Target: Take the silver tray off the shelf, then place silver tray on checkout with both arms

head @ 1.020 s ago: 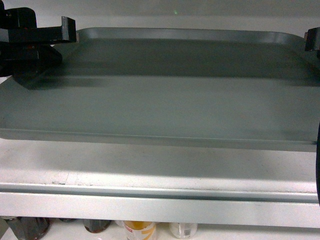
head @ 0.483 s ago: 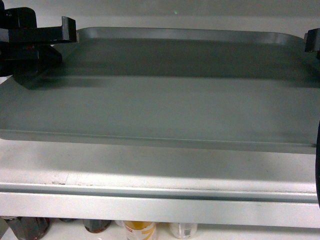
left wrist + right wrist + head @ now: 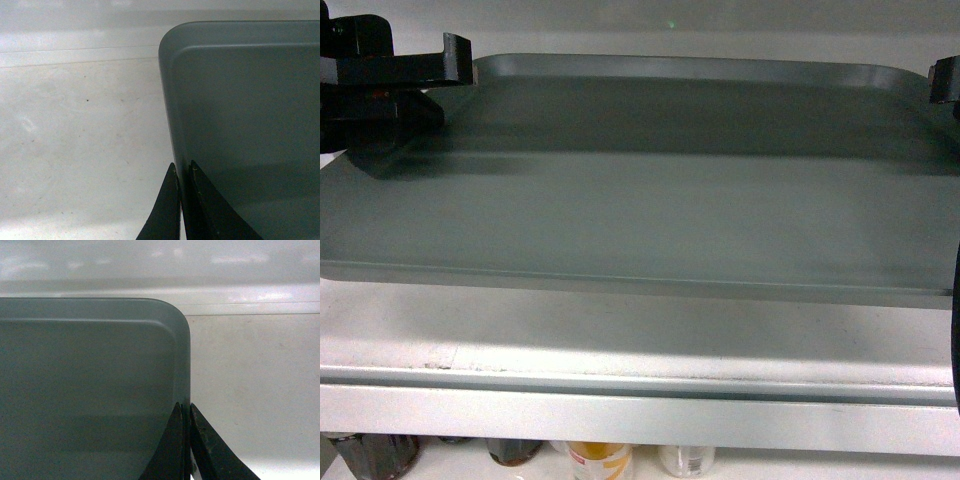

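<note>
- Head view: the silver tray point(image 3: 660, 190) fills most of the picture, and it is above the white shelf point(image 3: 640, 350), whose silvery front lip runs below the tray's near rim
- A dark shadow lies between the near rim and the shelf board, but I cannot tell if the tray touches the board
- The left gripper point(image 3: 455, 62) is at the tray's far left corner, and only a small black piece of the right gripper point(image 3: 942, 82) shows at the right edge
- Some bottles point(image 3: 600, 460) stand under the shelf, only their lower parts are seen
- Left wrist view: the two black fingers point(image 3: 167, 210) of the left gripper are closed on the tray's point(image 3: 240, 125) left rim, one finger outside and one inside, almost no gap between them
- The white shelf board point(image 3: 80, 140) is beside and under the tray
- Right wrist view: the right gripper point(image 3: 185, 412) pinches the tray's point(image 3: 90, 390) right rim in the same way, its fingers point(image 3: 205, 450) nearly together on the thin edge, near the rounded corner
- The shelf board point(image 3: 255, 385) lies to the right
</note>
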`<state>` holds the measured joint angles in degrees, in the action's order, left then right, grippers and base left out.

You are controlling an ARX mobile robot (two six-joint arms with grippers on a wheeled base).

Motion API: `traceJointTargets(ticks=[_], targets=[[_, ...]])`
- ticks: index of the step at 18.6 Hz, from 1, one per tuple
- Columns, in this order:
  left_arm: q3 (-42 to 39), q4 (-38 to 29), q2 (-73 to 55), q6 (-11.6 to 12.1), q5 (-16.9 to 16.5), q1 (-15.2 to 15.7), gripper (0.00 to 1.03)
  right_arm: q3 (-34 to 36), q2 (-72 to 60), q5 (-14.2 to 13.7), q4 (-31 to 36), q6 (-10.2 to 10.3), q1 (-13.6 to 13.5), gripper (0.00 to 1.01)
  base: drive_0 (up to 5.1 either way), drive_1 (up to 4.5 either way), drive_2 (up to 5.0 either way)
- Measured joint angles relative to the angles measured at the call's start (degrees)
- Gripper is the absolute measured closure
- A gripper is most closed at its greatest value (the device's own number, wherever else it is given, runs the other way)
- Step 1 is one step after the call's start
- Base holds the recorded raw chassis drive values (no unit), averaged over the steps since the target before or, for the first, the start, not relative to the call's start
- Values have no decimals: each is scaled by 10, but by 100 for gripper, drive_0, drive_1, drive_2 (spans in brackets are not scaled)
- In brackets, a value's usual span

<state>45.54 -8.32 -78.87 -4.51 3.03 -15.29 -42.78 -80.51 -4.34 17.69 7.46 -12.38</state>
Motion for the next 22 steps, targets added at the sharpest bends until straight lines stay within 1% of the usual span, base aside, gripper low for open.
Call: traceJointTargets(ticks=[8, 10, 22], targets=[[0, 0, 0, 0, 0, 0, 100, 0, 0, 0, 0, 0, 0, 99, 0, 0, 0], [0, -1, 0, 0, 0, 0, 100, 0, 0, 0, 0, 0, 0, 99, 0, -148, 148], [0, 1, 0, 0, 2, -3, 100, 0, 0, 0, -3, 0, 1, 99, 8, -404, 421]])
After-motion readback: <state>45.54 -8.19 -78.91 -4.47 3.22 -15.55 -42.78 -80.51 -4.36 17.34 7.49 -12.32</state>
